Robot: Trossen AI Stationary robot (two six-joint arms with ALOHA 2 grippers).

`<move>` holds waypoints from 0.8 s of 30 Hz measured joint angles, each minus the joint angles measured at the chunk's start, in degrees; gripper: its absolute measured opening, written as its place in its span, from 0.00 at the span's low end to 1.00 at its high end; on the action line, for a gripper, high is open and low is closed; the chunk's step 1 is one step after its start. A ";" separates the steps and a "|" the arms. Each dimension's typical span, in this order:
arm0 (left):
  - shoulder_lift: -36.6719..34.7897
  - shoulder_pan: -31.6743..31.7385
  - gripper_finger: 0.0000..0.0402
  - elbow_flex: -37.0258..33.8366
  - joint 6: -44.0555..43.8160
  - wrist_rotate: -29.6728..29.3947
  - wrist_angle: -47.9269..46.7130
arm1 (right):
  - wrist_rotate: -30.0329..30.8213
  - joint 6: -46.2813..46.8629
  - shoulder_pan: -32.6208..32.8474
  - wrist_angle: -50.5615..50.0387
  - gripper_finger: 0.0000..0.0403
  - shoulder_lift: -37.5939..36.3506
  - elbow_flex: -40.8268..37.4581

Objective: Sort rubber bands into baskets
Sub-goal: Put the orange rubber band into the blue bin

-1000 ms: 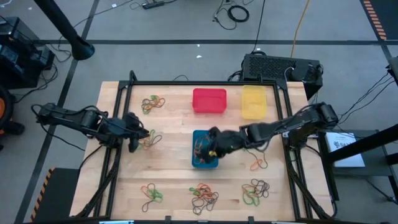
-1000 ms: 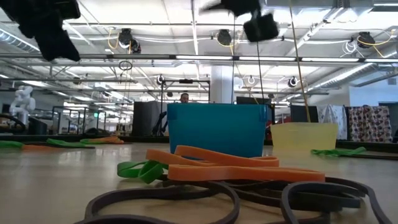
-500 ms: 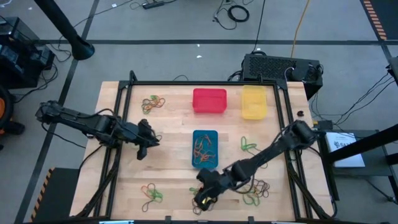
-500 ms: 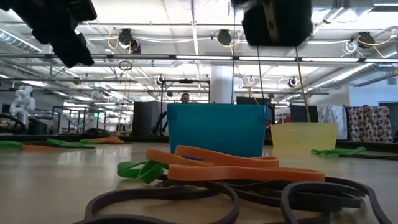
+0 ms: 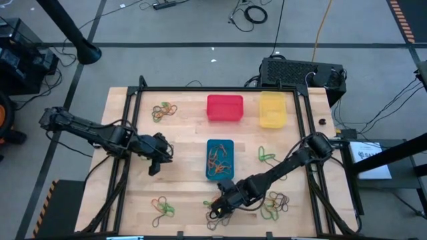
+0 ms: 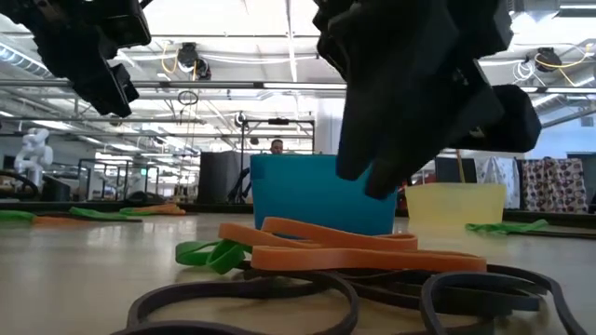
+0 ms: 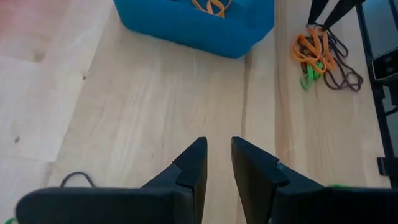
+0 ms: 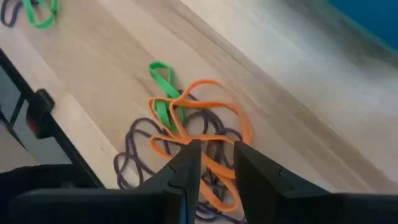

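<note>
1. Your right gripper (image 5: 217,209) hangs over the pile of rubber bands (image 8: 186,134) at the near edge of the table (image 5: 187,133). Its fingers (image 8: 186,168) stand a narrow gap apart with nothing between them.
2. That pile is a loose tangle: two or three flat orange loops, one bright green loop folded on itself, and several thin dark brown loops spread underneath. In the low view the orange bands lie on top of the dark ones.
3. Your left gripper (image 5: 155,160) hovers over bare wood to the left of the blue basket (image 5: 220,159). Its fingers (image 7: 193,165) are slightly parted and hold nothing.
4. The blue basket sits mid-table and already holds a few orange bands.
5. The red basket (image 5: 224,108) and the yellow basket (image 5: 272,109) stand side by side at the far edge.
6. Other small clusters lie on the table: one far left (image 5: 163,111), one near left (image 5: 162,207), one near right (image 5: 275,203), and a green loop (image 5: 266,157) just right of the blue basket.
</note>
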 joint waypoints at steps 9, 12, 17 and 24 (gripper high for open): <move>-0.02 -0.02 0.20 0.00 -0.04 -0.02 0.03 | 1.31 -0.41 0.92 -0.66 0.22 2.77 0.06; 0.00 0.00 0.20 0.00 0.00 -0.05 0.07 | 1.33 -0.22 1.07 1.04 0.22 4.75 0.04; -0.02 0.02 0.20 0.00 -0.12 -0.25 0.15 | 1.53 1.49 1.24 1.10 0.22 5.49 0.20; -0.02 0.02 0.20 0.00 -0.37 -0.35 0.14 | 0.97 1.13 1.20 -0.60 0.06 4.53 -0.02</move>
